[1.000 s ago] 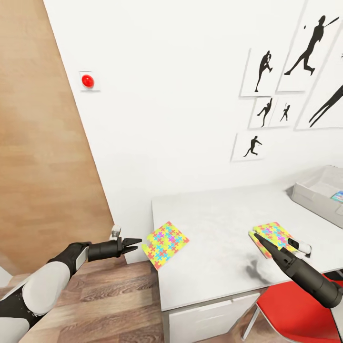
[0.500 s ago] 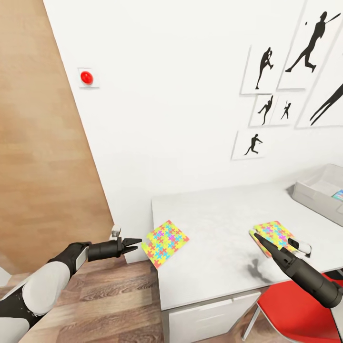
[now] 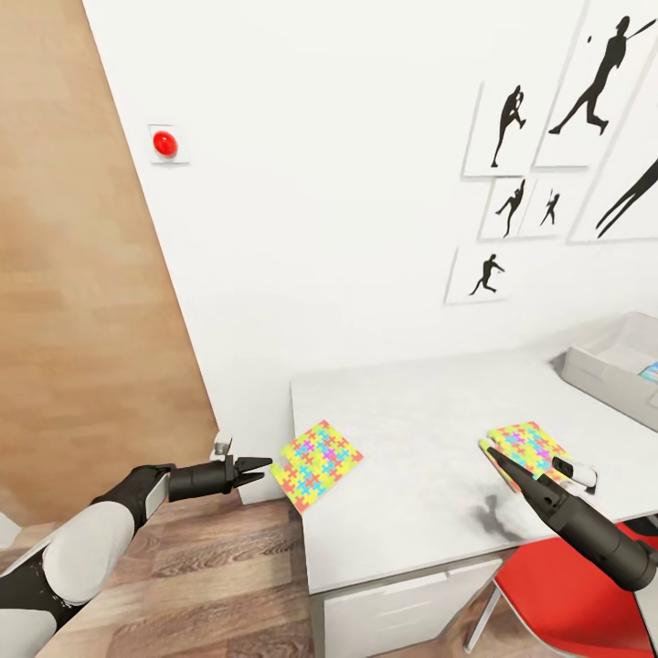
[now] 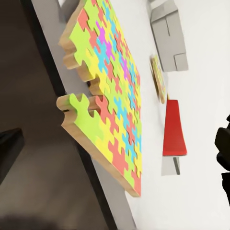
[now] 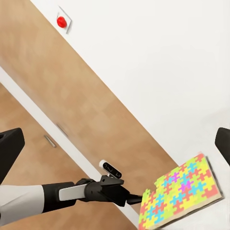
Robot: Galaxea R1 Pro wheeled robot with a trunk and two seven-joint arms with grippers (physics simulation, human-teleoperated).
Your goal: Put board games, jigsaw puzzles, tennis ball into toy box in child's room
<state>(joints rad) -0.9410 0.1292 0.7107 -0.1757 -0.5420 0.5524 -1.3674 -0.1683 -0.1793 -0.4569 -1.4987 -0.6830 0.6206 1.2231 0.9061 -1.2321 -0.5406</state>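
Head view: the toy box [image 3: 610,367] is cut off by the frame's right edge at the far right of the desk [image 3: 411,439]; a small blue-printed patch shows inside it, too cropped to identify. The right hand [image 3: 493,457] hangs just over the near edge of the right jigsaw puzzle [image 3: 523,450], hiding part of it; its fingers read as one dark point, so whether they are parted there cannot be told. The right wrist view shows two dark fingertips [image 5: 10,148] at opposite frame edges, well apart with nothing between them: the hand is open. A small white object beside that puzzle is too small to make out.

The left jigsaw puzzle [image 3: 316,464] lies about midway along the desk's left edge, overhanging it. The left hand [image 3: 260,469] is level with it, just beside its overhanging corner but apart, fingers parted and gripping nothing.

The left wrist view shows the left jigsaw puzzle [image 4: 108,91] at a slant, revealing its coloured top and wooden-looking sides. The red chair [image 3: 567,594] stands below the desk front.
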